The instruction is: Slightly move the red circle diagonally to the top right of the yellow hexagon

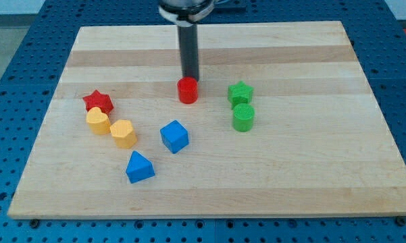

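Note:
The red circle (188, 90) stands near the middle of the wooden board (304, 169). My tip (190, 77) is right behind it, at its top edge, touching or nearly touching it. The yellow hexagon (123, 133) lies to the lower left of the red circle, well apart from it. A yellow heart-like block (98, 121) sits just left of the hexagon, and a red star (98, 102) sits above that.
A blue cube (174, 136) lies below the red circle and a blue triangle (140, 167) lower left of it. A green star (240, 93) and a green cylinder (243, 117) stand to the right of the red circle.

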You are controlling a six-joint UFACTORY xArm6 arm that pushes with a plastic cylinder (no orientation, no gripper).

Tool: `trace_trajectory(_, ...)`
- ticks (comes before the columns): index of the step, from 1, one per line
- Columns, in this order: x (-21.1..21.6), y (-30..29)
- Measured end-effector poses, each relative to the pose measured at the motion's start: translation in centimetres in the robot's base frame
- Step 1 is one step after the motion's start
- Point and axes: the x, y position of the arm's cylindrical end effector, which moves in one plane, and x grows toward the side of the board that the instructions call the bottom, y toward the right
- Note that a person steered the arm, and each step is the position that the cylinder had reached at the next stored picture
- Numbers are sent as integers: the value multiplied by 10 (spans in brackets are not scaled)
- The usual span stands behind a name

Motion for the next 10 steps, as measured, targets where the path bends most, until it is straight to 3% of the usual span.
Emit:
trace_trajectory(3, 58, -72)
trace_trajectory(5, -63, -12)
trace_trajectory(6, -14, 14)
trace_trajectory(10, 37, 15)
